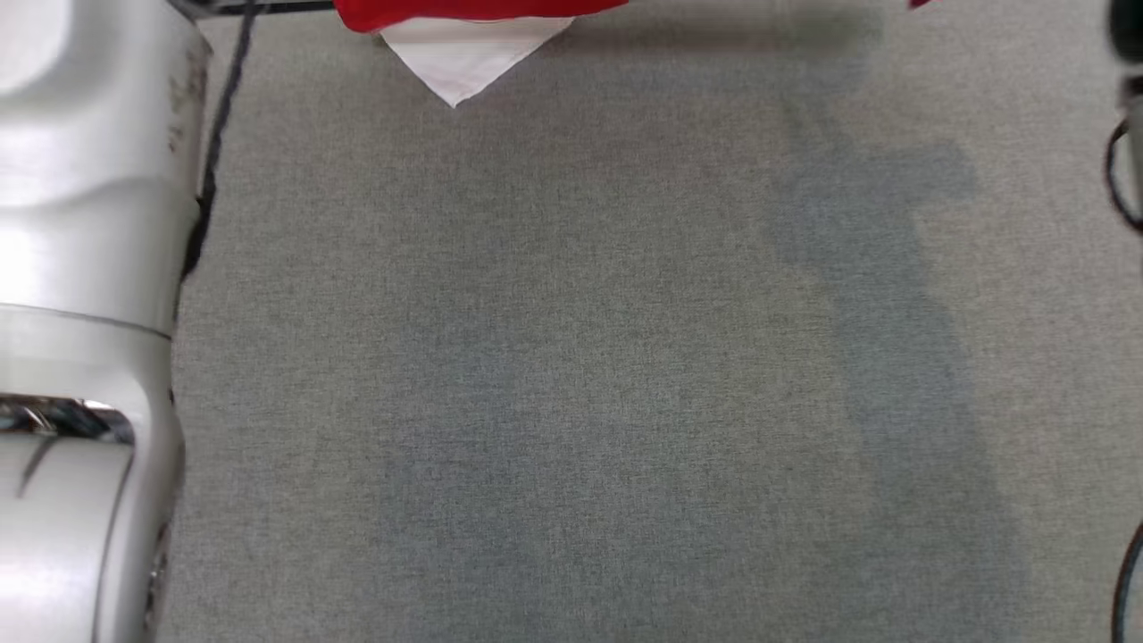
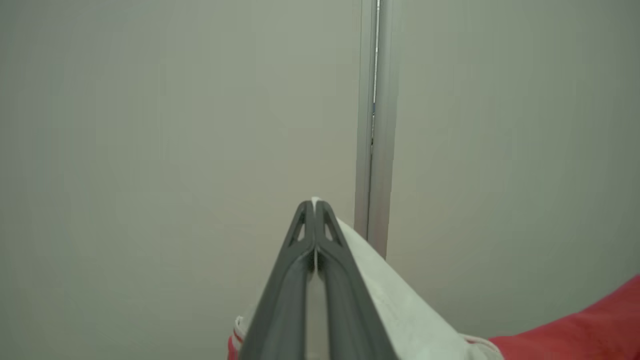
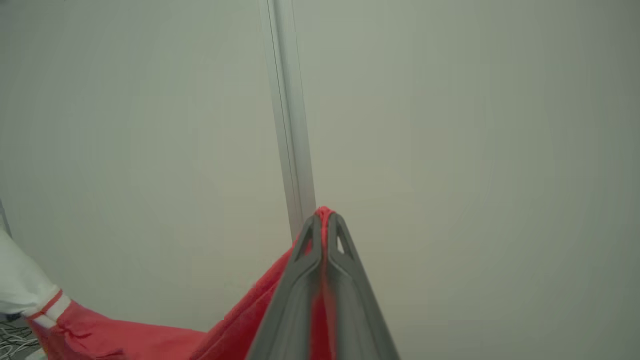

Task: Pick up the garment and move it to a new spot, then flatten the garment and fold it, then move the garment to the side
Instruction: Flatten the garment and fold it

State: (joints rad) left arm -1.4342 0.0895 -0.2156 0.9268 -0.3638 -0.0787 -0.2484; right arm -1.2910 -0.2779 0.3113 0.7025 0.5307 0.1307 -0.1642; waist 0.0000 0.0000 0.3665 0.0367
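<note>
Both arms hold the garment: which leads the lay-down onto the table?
Left, probably: left gripper is shut on the garment by its white section, whose corner dips nearest the table; right gripper pinches red cloth.

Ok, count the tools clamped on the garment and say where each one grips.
2. The left tool is shut on a white part of the garment; the right tool is shut on a red part.

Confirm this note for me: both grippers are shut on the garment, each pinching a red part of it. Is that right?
Not quite. Both are shut on the garment, but only the right gripper pinches red fabric. The left wrist view shows the left gripper pinching a white part instead.
</note>
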